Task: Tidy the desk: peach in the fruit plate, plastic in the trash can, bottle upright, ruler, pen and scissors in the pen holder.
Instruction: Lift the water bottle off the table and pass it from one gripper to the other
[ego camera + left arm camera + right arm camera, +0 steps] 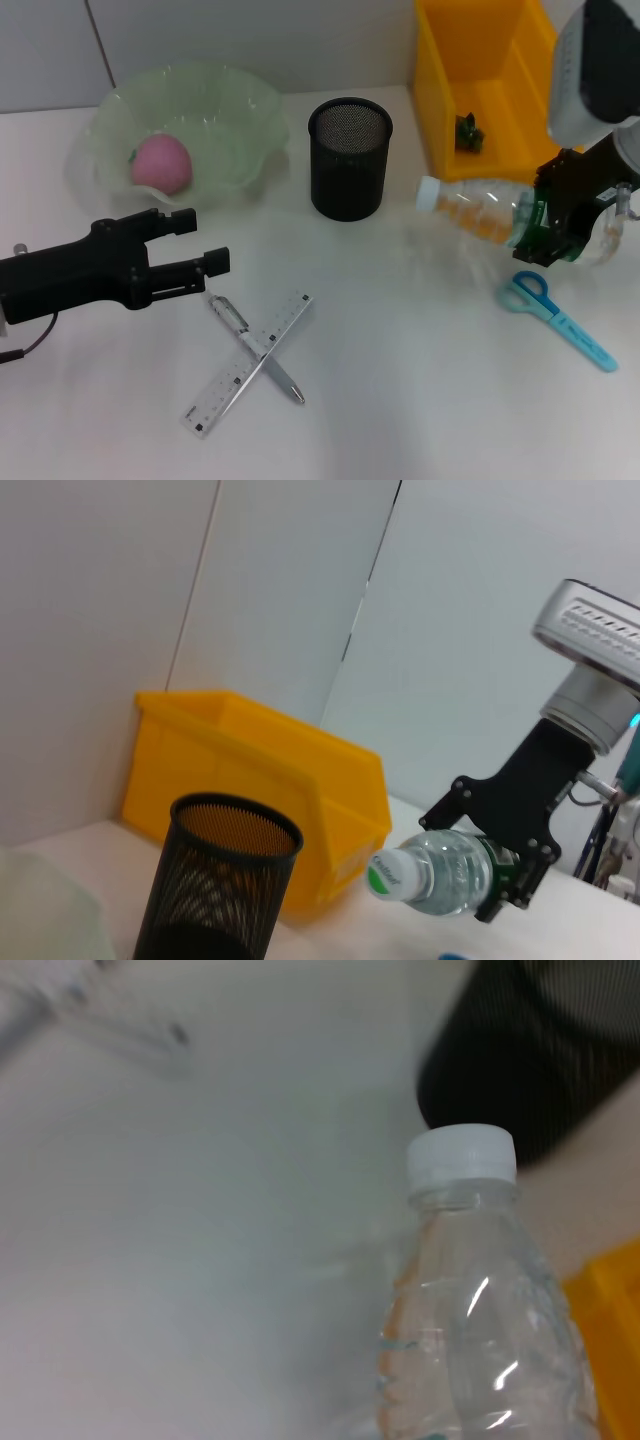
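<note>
Crossing on desk (420, 400): pen (256, 349) over clear ruler (247, 364), nearest edge. Blue scissors (556, 316) lie flat at right. Left gripper (198, 243) fingers spread, holding nothing, just above pen tip. Right gripper (553, 222) pinching water bottle (478, 212), tilted near horizontal, white cap toward mesh pen holder (349, 157). Beyond: peach (161, 164) in green fruit plate (240, 120); yellow bin (440, 90) holding green scrap (468, 133).

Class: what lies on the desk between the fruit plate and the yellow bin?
In the head view, the black mesh pen holder stands between the fruit plate and the yellow bin.
</note>
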